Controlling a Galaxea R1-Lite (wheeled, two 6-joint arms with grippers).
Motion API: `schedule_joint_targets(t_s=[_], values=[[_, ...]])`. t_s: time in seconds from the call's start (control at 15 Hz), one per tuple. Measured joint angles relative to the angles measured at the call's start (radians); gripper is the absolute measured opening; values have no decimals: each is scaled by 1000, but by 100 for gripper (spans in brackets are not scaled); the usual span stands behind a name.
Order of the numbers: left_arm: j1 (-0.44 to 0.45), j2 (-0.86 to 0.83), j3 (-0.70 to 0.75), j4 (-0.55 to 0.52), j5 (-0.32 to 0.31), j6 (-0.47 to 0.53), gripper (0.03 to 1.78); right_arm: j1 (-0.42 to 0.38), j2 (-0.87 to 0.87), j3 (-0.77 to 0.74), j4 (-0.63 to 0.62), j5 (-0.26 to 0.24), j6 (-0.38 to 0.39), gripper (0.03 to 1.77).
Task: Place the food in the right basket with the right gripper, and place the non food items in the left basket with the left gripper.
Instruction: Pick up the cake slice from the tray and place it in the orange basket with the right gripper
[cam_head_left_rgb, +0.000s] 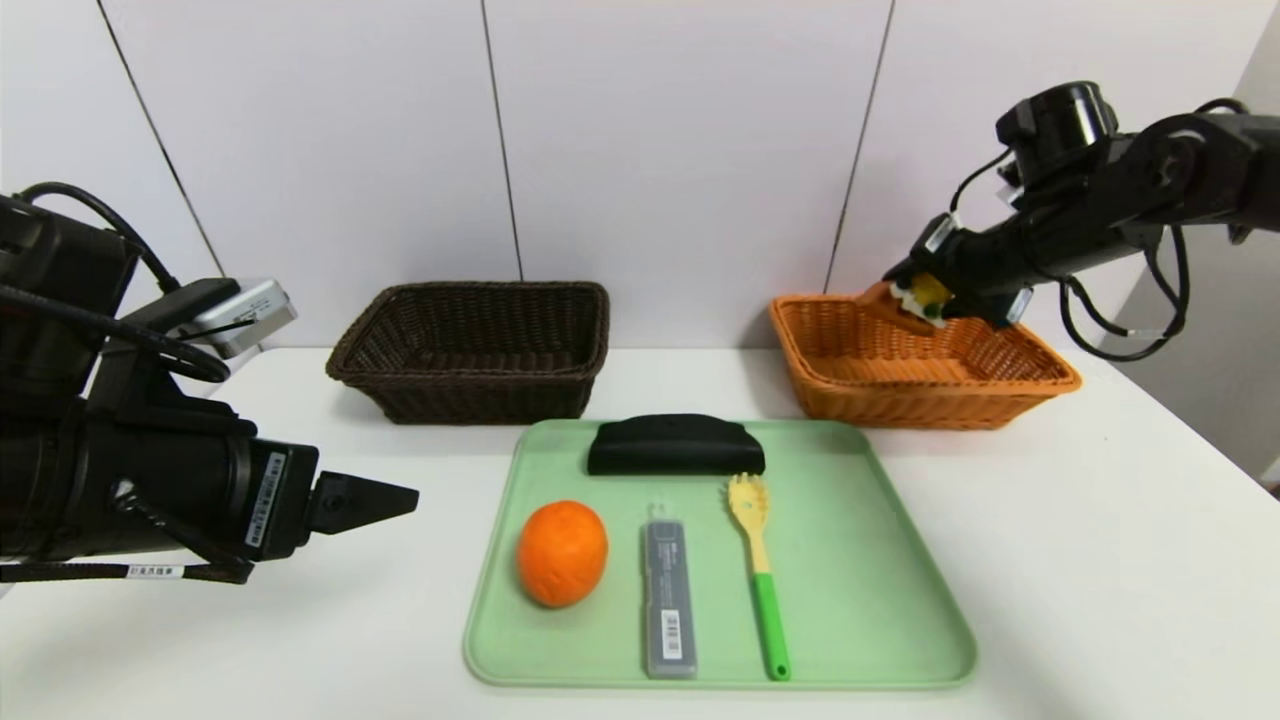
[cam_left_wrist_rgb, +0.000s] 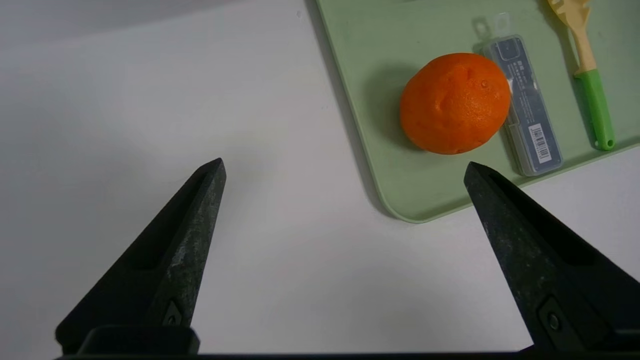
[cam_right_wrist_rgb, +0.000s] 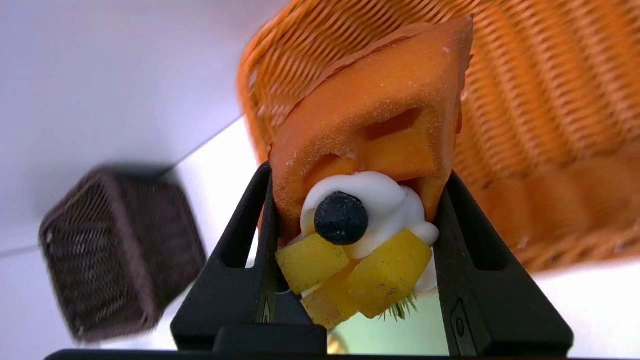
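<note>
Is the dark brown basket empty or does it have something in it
Empty as far as the head view shows: inside the dark brown basket only bare weave is visible, though its near wall hides part of the floor.

A pale green tray with rounded corners is laid flat on a white table. In the left wrist view one tray corner is seen between the two jaw tips. A white panelled wall is seen behind.

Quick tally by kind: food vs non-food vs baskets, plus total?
Food: 2, orange on tray, tart slice in right claw
Non-food: 3, black pouch, grey case, pasta fork
Baskets: 2, dark brown basket, orange-tan basket
Total: 7
</note>
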Motion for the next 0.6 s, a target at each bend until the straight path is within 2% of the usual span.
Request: schedule_joint_targets(t_s=[0.6], values=[[0, -1, 13, -3, 0, 2, 169, -54, 213, 0, -94, 6, 11, 86]])
